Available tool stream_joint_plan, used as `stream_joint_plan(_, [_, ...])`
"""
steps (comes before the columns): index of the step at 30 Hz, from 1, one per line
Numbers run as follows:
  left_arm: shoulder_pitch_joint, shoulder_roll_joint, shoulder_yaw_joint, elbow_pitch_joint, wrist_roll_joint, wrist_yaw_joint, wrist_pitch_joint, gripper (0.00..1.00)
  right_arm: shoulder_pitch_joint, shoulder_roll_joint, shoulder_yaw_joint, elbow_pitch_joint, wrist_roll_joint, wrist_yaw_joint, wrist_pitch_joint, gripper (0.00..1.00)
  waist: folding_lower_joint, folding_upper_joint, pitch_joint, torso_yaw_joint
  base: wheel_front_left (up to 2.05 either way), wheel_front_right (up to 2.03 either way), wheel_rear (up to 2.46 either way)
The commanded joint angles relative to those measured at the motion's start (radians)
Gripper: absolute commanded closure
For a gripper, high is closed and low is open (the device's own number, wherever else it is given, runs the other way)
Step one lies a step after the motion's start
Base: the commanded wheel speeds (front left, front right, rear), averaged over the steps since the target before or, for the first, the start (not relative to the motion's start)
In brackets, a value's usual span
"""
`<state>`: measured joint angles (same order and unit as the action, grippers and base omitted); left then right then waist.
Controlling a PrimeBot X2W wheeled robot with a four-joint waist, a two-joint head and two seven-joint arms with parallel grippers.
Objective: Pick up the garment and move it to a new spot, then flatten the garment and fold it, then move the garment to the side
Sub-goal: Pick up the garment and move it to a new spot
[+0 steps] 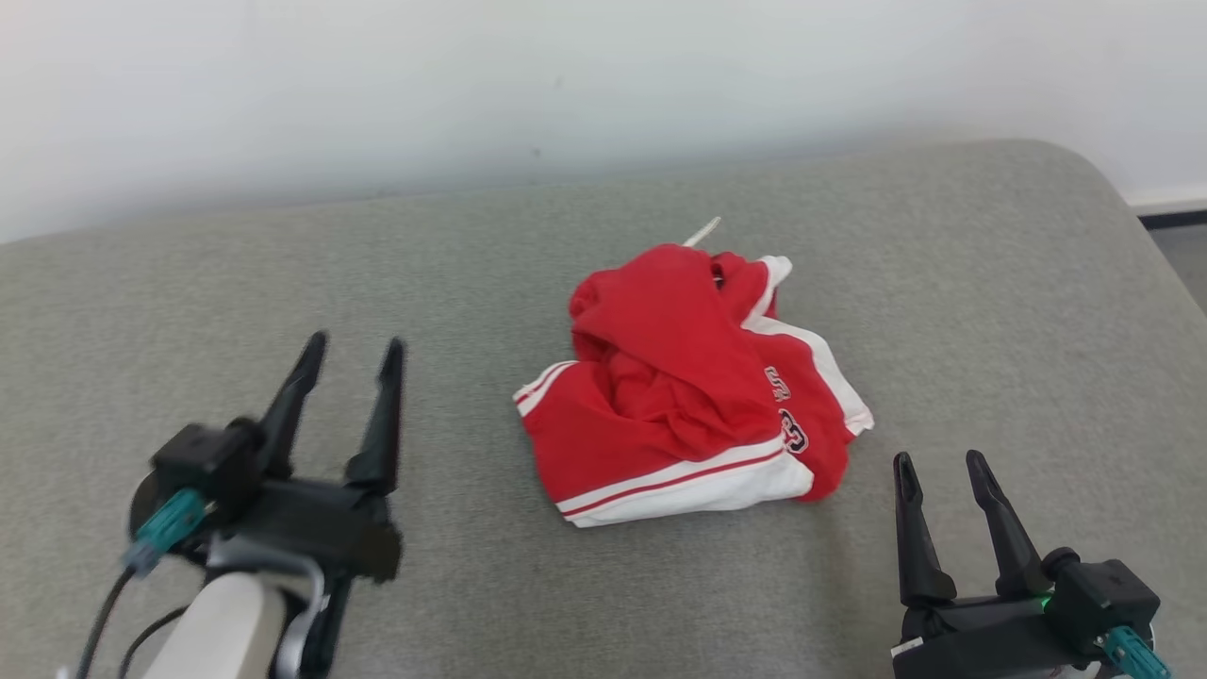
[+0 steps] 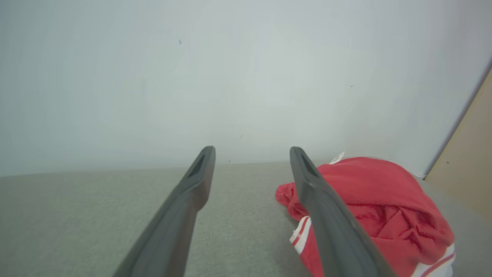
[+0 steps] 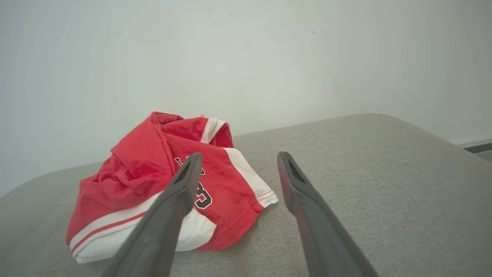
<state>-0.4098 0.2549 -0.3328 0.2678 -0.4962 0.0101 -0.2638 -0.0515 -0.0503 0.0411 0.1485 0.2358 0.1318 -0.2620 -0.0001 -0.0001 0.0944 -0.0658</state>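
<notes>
The garment (image 1: 693,387) is a red piece with white stripes and dark lettering, lying crumpled in a heap on the grey cushioned surface (image 1: 566,245), near its middle. My left gripper (image 1: 354,351) hovers to the garment's left, open, with nothing between its fingers. At the lower right, my right gripper (image 1: 941,464) stands open just off the garment's near right corner, not touching it. In the left wrist view the garment (image 2: 376,200) lies to the right of the open left gripper (image 2: 251,152). In the right wrist view the garment (image 3: 161,181) lies left of and behind the open right gripper (image 3: 236,157).
A pale wall (image 1: 566,85) rises right behind the surface's far edge. The surface rounds off at the far right corner (image 1: 1103,179), with a strip of floor (image 1: 1183,255) beyond. Bare grey surface lies on both sides of the garment.
</notes>
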Motion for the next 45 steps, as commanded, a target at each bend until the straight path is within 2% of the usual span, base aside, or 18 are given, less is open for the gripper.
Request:
stream_joint_plan(1, [0.045,0.016,0.026,-0.028,0.012,0.005,-0.001,0.0,0.018,0.0,-0.002,-0.007,-0.008,-0.002,-0.003,0.0,0.0001,0.0001,-0.032,0.052,0.0,0.0,0.0])
stream_joint_plan(6, [0.174,0.038,0.098,-0.126,0.062,0.024,-0.001,0.0,0.036,0.0,-0.011,-0.027,-0.016,-0.002,0.002,0.0,0.0001,0.0001,-0.049,0.096,0.0,0.0,0.0])
stream_joint_plan(12, [0.28,0.041,0.136,-0.19,0.112,0.035,-0.001,0.0,0.051,-0.001,-0.013,-0.052,-0.027,-0.002,0.021,0.0,0.0001,0.0001,-0.059,0.12,0.0,0.0,0.0])
stream_joint_plan(21, [0.437,-0.018,0.241,-0.288,0.167,0.053,-0.001,0.0,0.085,-0.017,-0.029,-0.092,-0.033,-0.002,0.043,0.0,0.0001,0.0001,-0.066,0.116,0.0,0.0,0.0])
stream_joint_plan(34, [0.473,-0.087,0.305,-0.279,0.222,-0.006,-0.001,0.0,0.095,-0.017,-0.038,-0.105,-0.028,-0.002,0.056,0.0,0.0001,0.0001,-0.054,0.101,0.0,0.0,0.0])
stream_joint_plan(45, [0.315,-0.103,0.266,-0.179,0.243,-0.092,-0.001,0.0,0.076,-0.013,-0.009,-0.076,-0.015,-0.002,0.045,0.0,0.0001,0.0001,-0.031,0.025,0.0,0.0,0.0])
